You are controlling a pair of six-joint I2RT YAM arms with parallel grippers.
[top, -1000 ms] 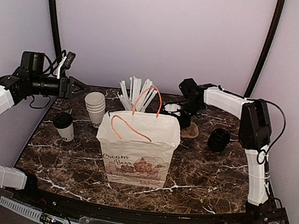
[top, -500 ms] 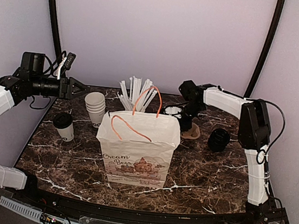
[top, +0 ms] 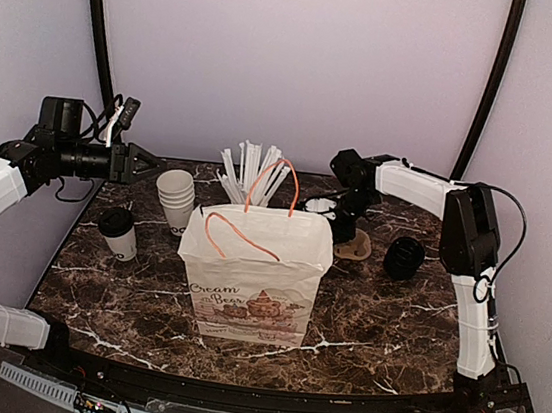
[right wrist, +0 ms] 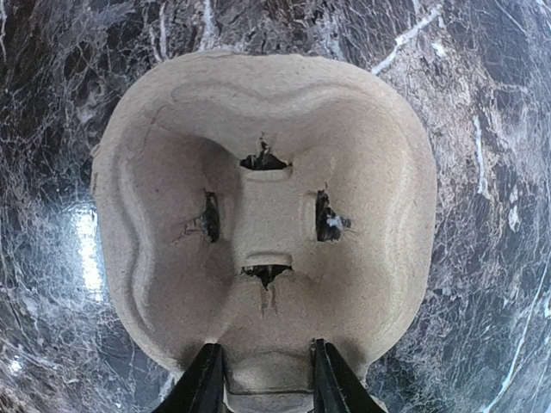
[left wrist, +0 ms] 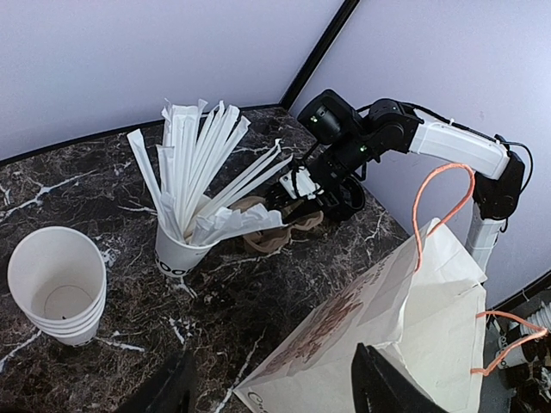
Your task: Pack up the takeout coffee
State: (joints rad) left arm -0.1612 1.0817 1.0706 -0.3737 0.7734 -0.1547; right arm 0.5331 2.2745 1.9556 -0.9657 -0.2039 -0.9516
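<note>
Right wrist view shows right tool [right wrist: 264, 363] pinching pulp carrier [right wrist: 258, 215] at its middle bridge; left tool [top: 152, 164] gapes, released; bag [top: 252, 279] reads "Cream".

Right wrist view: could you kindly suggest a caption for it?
Right claw grips the middle bridge of a beige moulded-pulp cup carrier on a dark marble table.

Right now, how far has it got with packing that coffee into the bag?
Barely started. Done: the paper bag stands open. In hand: the right gripper pinches the middle bridge of a pulp cup carrier, while the left gripper hangs open and empty. Left: the lidded coffee cup sits on the table, outside the bag, not yet picked up or packed.
</note>
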